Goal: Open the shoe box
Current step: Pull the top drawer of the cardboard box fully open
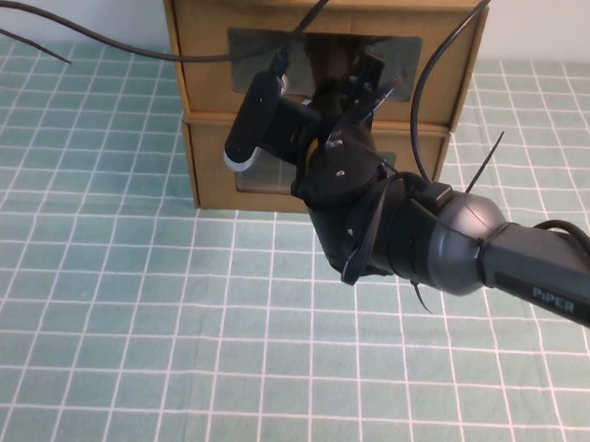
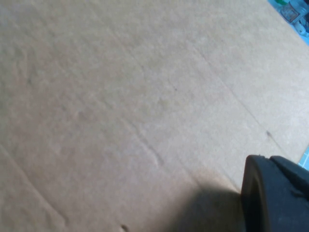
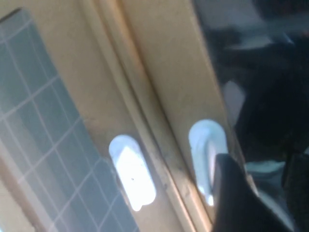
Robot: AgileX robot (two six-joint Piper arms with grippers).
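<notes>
Cardboard shoe box [image 1: 216, 36] lies just ahead of the right end effector [image 1: 368, 85], left end effector [image 2: 275, 193] close against it; neither's opening shows.

**Green gridded mat on the tabletop, pale wall behind**

The tabletop [image 1: 116, 370] is covered by a teal-green mat [image 1: 85, 218] printed with thin white lines that form a regular grid of squares. In the high view the mat lies flat and fills the near side, the left and the right. Along the far side it meets a plain pale wall [image 1: 562, 27]. The right wrist view catches a slanting strip of the same gridded mat [image 3: 34, 106]. One corner of the left wrist view holds blurred teal and pale shapes [image 2: 295, 10], too indistinct to name.
</notes>
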